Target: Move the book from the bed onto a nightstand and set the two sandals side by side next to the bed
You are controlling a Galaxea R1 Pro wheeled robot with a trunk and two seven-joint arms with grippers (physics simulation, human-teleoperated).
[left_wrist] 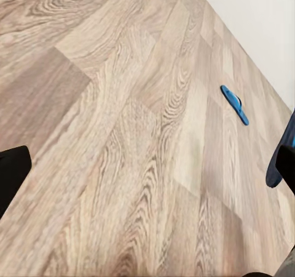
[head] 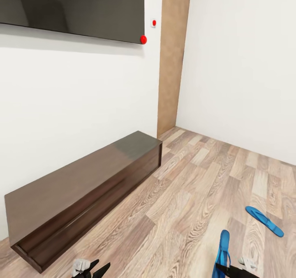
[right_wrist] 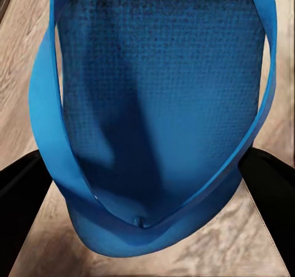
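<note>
One blue sandal (head: 265, 221) lies flat on the wood-plank floor at the right; it is small in the left wrist view (left_wrist: 235, 104). The other sandal (head: 223, 251) stands on edge above the floor near the bottom of the head view, with my right gripper (head: 231, 269) shut on it. In the right wrist view this sandal's sole and strap (right_wrist: 153, 104) sit between the two black fingers (right_wrist: 18, 209). My left gripper (head: 92, 269) hangs open over bare floor, its fingers (left_wrist: 9, 172) spread wide. The book, bed and nightstand are out of view.
A long low dark bench (head: 82, 191) runs along the white wall on the left, under a big black wall screen (head: 74, 6). A brown wall panel (head: 172, 60) marks the corner. Open plank floor (head: 197, 187) spreads between the bench and the right wall.
</note>
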